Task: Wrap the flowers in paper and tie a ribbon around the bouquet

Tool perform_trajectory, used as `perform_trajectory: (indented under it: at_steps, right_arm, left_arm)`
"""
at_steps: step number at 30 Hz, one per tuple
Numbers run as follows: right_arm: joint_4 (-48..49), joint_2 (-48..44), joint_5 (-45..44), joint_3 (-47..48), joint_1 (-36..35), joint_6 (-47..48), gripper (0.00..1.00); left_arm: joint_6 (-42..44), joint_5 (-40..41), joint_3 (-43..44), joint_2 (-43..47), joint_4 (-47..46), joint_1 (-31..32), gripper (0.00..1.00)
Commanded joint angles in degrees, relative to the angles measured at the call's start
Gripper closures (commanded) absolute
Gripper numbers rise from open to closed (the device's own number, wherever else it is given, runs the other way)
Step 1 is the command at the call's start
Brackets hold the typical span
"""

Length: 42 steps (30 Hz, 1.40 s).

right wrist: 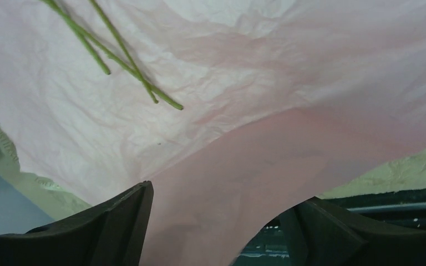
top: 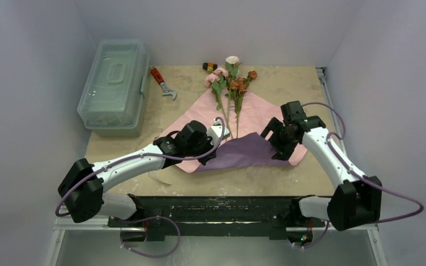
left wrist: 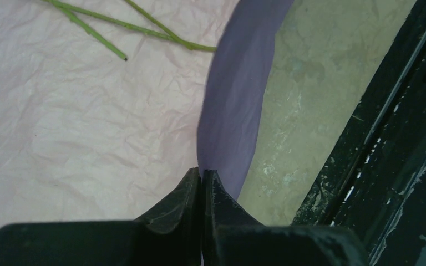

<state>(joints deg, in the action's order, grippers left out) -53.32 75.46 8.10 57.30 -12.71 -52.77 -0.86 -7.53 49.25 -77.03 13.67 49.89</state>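
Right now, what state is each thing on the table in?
paper: spread out, near corner folded over, purple side up.
flowers: lying loose on the paper, unwrapped.
toolbox: lid closed.
left hand: shut on the paper's fold.
right hand: open over the paper.

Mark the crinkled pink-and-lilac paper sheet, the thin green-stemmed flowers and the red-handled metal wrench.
crinkled pink-and-lilac paper sheet (top: 255, 119), top view, on its pink face right of the stems.
thin green-stemmed flowers (top: 238, 85), top view, on the orange-brown blooms.
red-handled metal wrench (top: 158, 76), top view, on its red handle.
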Motion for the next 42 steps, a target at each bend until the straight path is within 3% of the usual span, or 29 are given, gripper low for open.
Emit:
perform_trajectory:
  at_steps: [1,12,22,27,32,37,42]
  right_arm:
    - [2.9,-8.2,-0.2,1.5,0.2,9.0,0.10]
    - [11.0,-21.0,-11.0,1.0,0.2,22.2,0.05]
    - [39.2,-32.9,0.4,-15.6,0.2,37.4,0.11]
    - [44.3,-29.4,11.0,-18.3,0.2,48.7,0.11]
    - [41.2,-22.7,9.4,-16.7,0.2,59.1,0.11]
    - [42.1,-18.7,8.2,-17.7,0.1,63.4,0.11]
    - [44.3,-17.9,10.8,-18.4,0.0,62.4,0.25]
  left_arm:
    - [-2.9,-8.2,5.5,-1.7,3.1,-1.7,1.00]
    - [-6.2,-17.9,12.8,-13.8,11.9,-8.6,1.00]
    - [-6.0,-18.9,16.5,-15.4,14.7,-10.4,1.00]
    - [-5.8,-18.9,17.5,-16.4,15.6,-10.5,1.00]
    - [-5.2,-17.9,18.4,-17.0,16.2,-10.5,1.00]
    - [-5.0,-17.3,19.4,-18.3,17.1,-10.6,1.00]
    - [-5.2,-16.9,20.3,-18.9,17.5,-10.6,1.00]
